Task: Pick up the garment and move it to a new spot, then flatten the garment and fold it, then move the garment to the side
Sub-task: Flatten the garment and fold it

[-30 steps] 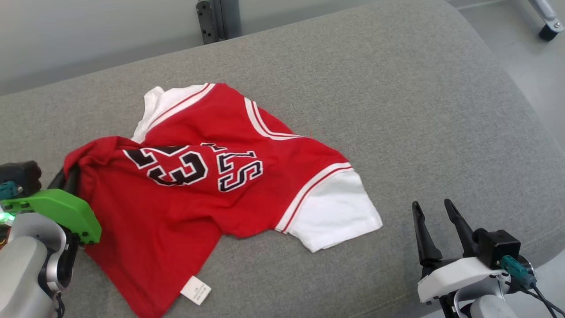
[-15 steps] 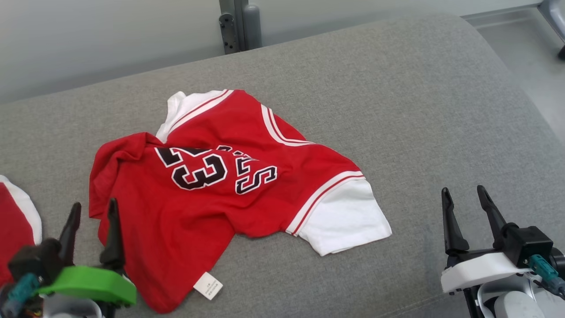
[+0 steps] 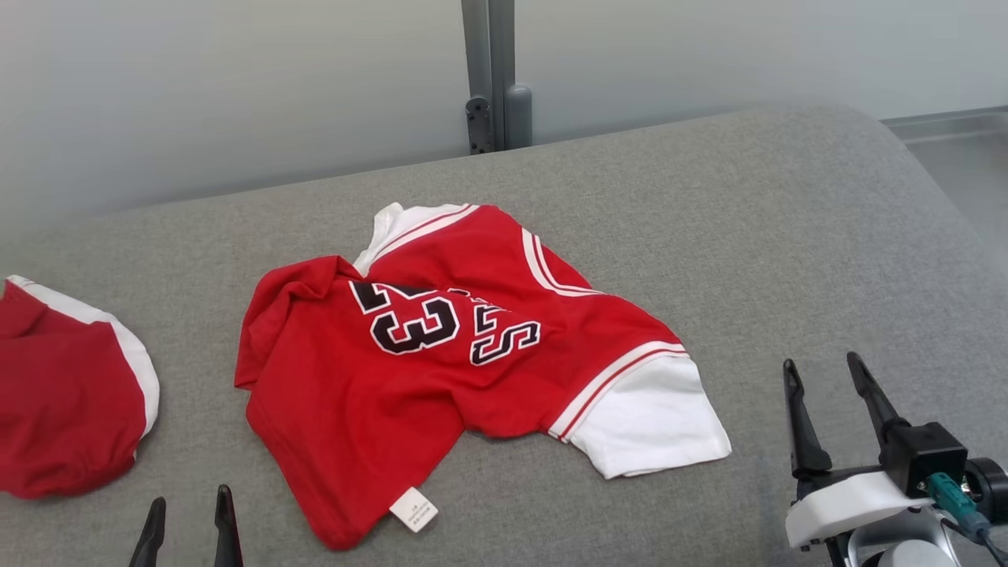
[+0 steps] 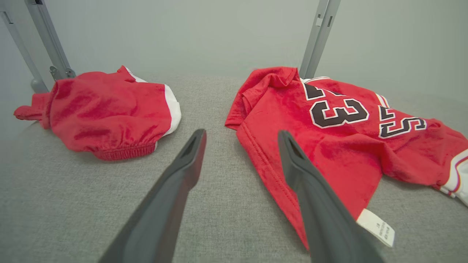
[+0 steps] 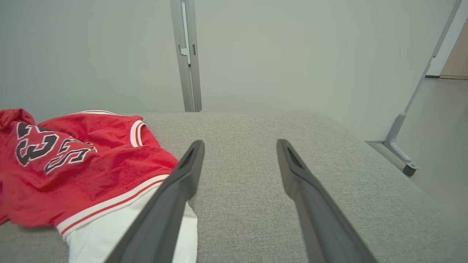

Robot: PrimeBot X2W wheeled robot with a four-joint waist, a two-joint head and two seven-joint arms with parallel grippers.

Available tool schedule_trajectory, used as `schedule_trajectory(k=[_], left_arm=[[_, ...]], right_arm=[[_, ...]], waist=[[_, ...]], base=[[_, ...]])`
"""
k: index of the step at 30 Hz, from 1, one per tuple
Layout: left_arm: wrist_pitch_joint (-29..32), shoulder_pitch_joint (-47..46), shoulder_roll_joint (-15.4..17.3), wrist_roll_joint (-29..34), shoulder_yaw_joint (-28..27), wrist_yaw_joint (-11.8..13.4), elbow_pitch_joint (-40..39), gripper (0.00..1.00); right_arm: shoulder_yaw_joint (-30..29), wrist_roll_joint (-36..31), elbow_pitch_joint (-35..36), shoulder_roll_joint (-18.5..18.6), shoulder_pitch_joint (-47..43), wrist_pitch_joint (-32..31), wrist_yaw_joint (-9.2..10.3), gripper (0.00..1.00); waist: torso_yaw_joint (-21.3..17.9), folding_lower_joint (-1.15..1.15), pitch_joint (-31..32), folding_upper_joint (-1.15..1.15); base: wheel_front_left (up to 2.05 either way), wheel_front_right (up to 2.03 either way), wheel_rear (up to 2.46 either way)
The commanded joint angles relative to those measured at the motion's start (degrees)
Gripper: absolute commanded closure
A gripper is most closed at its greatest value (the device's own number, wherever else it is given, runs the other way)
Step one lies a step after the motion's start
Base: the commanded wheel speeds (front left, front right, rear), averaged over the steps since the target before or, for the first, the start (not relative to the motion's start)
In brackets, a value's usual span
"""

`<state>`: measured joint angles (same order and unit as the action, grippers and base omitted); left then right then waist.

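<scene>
Just right of the left gripper [image 3: 192,498], the rumpled jersey [image 3: 378,394]

We see a broad grey fabric cushion [image 3: 787,236] across the lower frame, its far edge rounded. Behind it, along the top, runs a plain pale wall [image 3: 236,94], softly and evenly lit. A grey metal post [image 3: 488,71] stands at upper centre. Pale floor [image 3: 965,157] shows at the upper right, where the right wrist view shows a slanted metal leg [image 5: 420,95].
</scene>
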<state>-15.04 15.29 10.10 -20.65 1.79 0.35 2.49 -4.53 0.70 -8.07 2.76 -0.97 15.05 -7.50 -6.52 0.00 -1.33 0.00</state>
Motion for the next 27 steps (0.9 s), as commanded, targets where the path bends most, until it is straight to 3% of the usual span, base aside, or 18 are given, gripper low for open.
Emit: schedule_trajectory(k=[1,5,10,27], left_arm=[[-0.15,0.43,-1.29,1.19,-2.17,-1.78,0.30,0.00],[-0.15,0.08,-3.71,4.84,-7.35,-5.48,2.18,0.00],[-0.16,-1.84,-5.27,7.39,-10.65,-7.31,2.61,0.00],[-0.16,-2.32,-6.54,8.08,-9.98,-7.88,1.75,0.00]], right_arm=[[0.37,-0.01,-0.51,0.24,-0.90,0.20,0.02,0.00],[1.63,0.94,-2.08,0.19,-1.76,0.20,0.02,0.00],[2.57,1.80,-3.14,0.21,-2.15,0.20,0.02,0.00],[3.73,2.46,-4.14,0.21,-0.76,0.20,0.02,0.00]], waist=[[1.06,0.00,1.08,0.00],[1.46,0.00,1.31,0.00],[1.71,0.00,1.47,0.00],[0.58,0.00,1.77,0.00]], base=[[0.00,0.00,0.00],[0.00,0.00,0.00],[0.00,0.00,0.00],[0.00,0.00,0.00]])
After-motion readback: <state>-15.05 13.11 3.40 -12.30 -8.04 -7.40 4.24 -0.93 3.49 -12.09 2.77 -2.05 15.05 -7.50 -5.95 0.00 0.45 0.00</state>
